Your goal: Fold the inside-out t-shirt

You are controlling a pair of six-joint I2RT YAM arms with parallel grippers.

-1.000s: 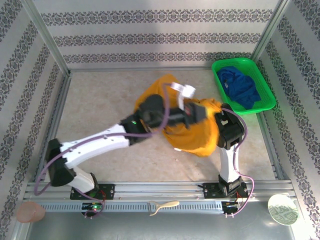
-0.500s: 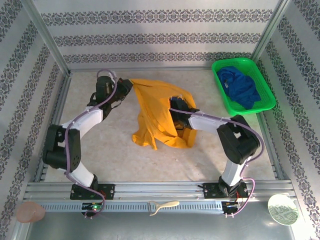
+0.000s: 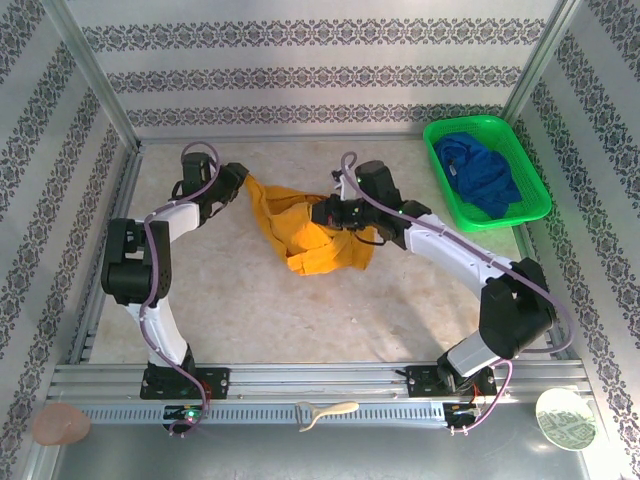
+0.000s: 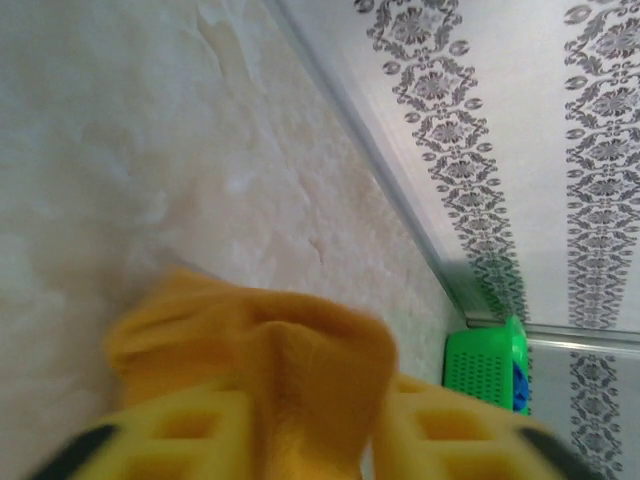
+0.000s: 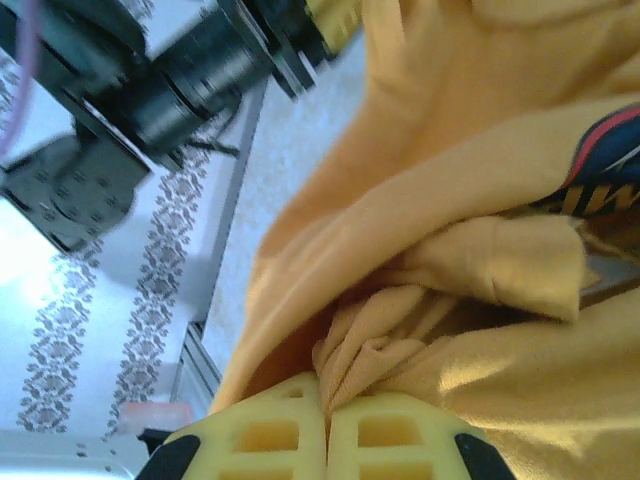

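Since the earlier frames the left arm has been carried out to the left. The t-shirt (image 3: 312, 240) is bunched between them. The right gripper (image 3: 322, 212) is clamped on a fold. The left gripper (image 3: 243, 181) is parted around cloth, grip not determinable. Spreading is judged in hand. Flattening is called for next.

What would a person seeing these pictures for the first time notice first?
The orange-yellow t-shirt, bunched mid-table, runs from the left end effector to the right end effector, which is shut on it. At the far right corner, a green basket holds a dark blue garment.
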